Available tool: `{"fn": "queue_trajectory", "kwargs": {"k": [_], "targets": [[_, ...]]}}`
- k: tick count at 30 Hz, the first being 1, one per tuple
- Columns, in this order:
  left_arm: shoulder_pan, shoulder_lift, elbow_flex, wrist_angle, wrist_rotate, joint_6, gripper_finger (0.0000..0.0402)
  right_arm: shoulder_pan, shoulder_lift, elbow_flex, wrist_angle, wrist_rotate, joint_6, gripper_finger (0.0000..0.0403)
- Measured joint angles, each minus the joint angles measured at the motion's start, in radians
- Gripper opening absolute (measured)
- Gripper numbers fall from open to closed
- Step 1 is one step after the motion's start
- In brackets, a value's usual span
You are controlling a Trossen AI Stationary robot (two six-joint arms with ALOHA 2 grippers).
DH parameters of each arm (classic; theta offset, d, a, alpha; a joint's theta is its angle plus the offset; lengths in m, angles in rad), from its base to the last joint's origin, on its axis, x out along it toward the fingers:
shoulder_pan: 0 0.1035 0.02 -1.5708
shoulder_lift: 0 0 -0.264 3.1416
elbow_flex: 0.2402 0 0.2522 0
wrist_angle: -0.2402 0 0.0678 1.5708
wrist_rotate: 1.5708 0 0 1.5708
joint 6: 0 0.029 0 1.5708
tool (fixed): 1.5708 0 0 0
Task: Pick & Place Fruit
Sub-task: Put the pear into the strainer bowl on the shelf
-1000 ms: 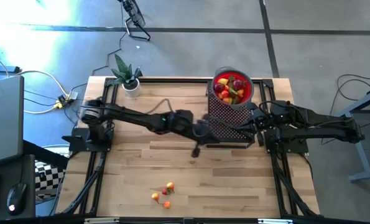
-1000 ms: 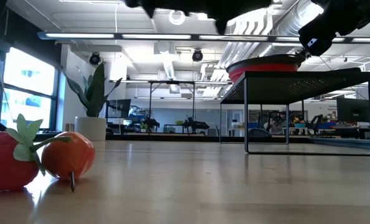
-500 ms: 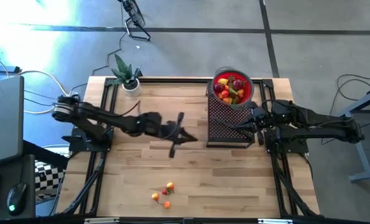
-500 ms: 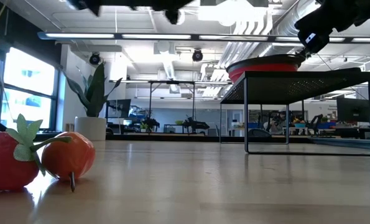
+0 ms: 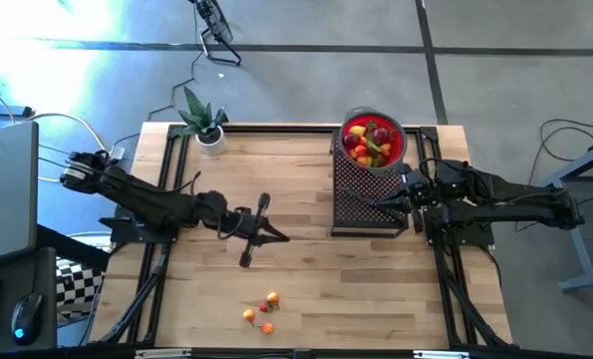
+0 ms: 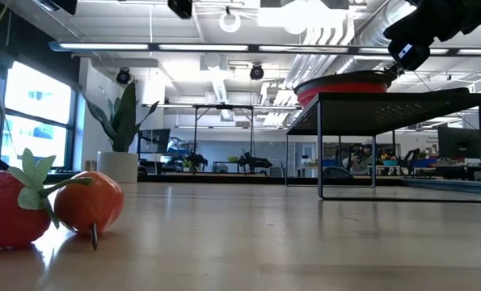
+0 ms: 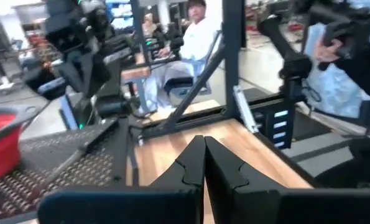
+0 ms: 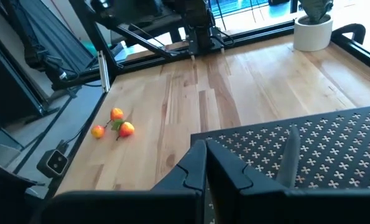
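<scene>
Left gripper (image 5: 256, 231) above the middle of the wooden bench (image 5: 376, 289), left of the black perforated rack (image 5: 366, 199), jaws pressed together and holding nothing, seen clearly in the left wrist view (image 7: 203, 168). Right gripper (image 5: 401, 199) at the right edge of the rack, jaws also pressed together (image 8: 204, 163), empty, just above the rack's perforated top (image 8: 309, 149). Most of the fruit (image 5: 369, 142) piled in the red bowl (image 5: 400, 150), standing on the far end of the rack. Three more small fruits (image 5: 261, 312) lying close together on the near part of the bench, well apart from both grippers; visible also from the right wrist (image 8: 114, 124) as two orange pieces and one red. In the low view, a strawberry (image 6: 10, 206) and an orange fruit (image 6: 90, 202) touching each other at the left. Potted plant (image 5: 204, 122) at the far left corner of the bench. A seated person (image 7: 188, 43) in the room behind.
</scene>
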Motion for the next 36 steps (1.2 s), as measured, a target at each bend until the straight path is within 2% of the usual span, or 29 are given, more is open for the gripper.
{"fn": "queue_trajectory", "kwargs": {"k": [12,23,30,36], "targets": [[-0.028,-0.086,0.003,-0.111,-0.003,-0.026,0.0,0.0,0.0,0.0,0.002,0.0,0.082,0.0005],[-0.059,-0.122,0.003,-0.322,-0.016,-0.215,0.0,0.0,0.0,0.0,0.003,-0.004,0.187,0.0005],[-0.133,-0.122,0.025,-0.358,-0.143,-0.213,0.0,0.0,0.0,0.0,0.003,0.0,0.185,0.0005],[-0.188,-0.122,0.117,-0.603,-0.28,-0.215,0.0,0.0,0.0,0.0,0.003,-0.001,0.18,0.0005]]}}
